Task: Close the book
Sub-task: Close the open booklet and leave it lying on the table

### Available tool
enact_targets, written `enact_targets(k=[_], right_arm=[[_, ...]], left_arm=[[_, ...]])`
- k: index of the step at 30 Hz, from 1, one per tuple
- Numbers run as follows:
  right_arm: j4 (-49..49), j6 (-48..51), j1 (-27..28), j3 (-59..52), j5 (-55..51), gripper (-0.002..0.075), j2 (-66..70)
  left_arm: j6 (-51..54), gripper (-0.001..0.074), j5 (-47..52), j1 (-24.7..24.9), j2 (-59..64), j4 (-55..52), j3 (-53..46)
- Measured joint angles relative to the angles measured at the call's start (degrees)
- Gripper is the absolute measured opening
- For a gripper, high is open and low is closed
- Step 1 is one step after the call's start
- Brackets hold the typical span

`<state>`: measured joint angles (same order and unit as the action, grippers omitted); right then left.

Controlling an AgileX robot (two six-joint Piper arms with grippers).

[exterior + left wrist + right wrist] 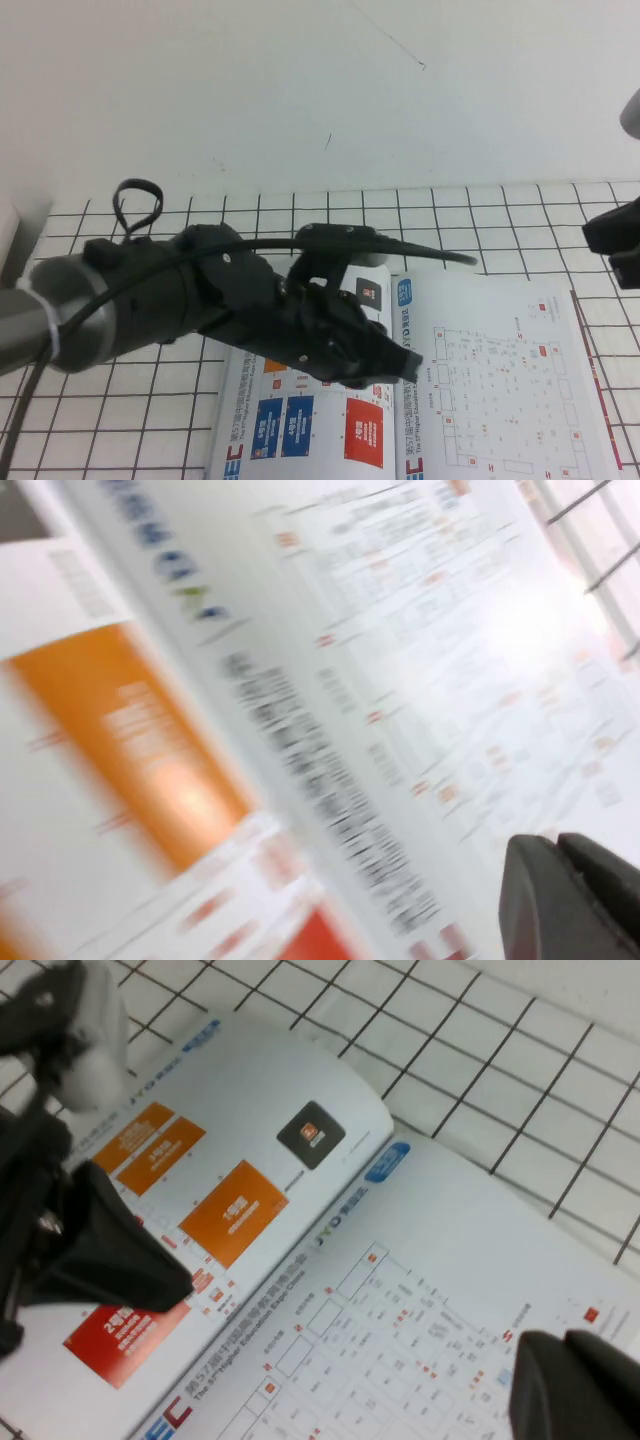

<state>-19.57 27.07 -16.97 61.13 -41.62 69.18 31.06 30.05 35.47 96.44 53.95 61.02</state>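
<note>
An open book [500,380] lies flat on the gridded table, its left page showing orange, blue and red boxes and its right page a floor plan. My left gripper [405,362] hovers low over the left page close to the spine, its fingers [545,905] pressed together with nothing between them. The book [400,680] fills the left wrist view, blurred. My right gripper [612,240] hangs at the table's right side, above and beyond the right page's far corner, also shut and empty [580,1385]. The right wrist view looks down on the book [400,1260] and the left arm [100,1250].
The white table with black grid lines [450,215] reaches back to a plain white wall [300,80]. The bulky left arm [150,300] and its cable [400,245] cover the book's far-left part. A pale object [10,240] sits at the far left edge.
</note>
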Motion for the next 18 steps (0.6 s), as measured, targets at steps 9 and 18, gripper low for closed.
enact_targets(k=[9,18], right_arm=[[-14.17,12.55,-0.21,-7.21,2.76,-0.0003,12.05],[-18.80,17.45,-0.64,-7.85,5.37,-0.0003,22.10]], left_arm=[[-25.35,-0.0004,4.32,-11.44,-7.44,-33.00,-2.22],[-25.80,-0.0004,2.41,-13.67,-6.26,-31.29,-4.61]])
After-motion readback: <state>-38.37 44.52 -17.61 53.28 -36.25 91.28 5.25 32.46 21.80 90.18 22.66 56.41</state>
